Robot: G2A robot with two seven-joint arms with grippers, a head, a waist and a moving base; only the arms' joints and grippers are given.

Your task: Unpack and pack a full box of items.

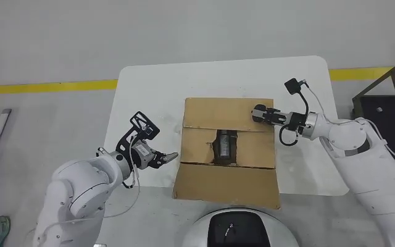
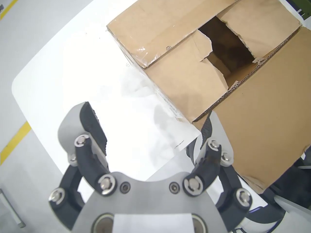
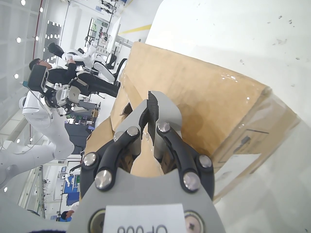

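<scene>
Box (image 1: 217,115) sits just beside left gripper (image 1: 169,159), under right gripper (image 1: 255,114).

Top view looks down from above; both wrist views face the box (image 1: 253,148) closely from opposite sides.

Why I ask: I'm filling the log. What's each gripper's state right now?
Left gripper: open, empty, beside the brown cardboard box.
Right gripper: shut, over the box, no grasp visible.

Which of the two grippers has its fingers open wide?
The left gripper, beside the cardboard box: its fingers stand wide apart with nothing between them. The right gripper, over the top of the box, has its fingers pressed together.
</scene>
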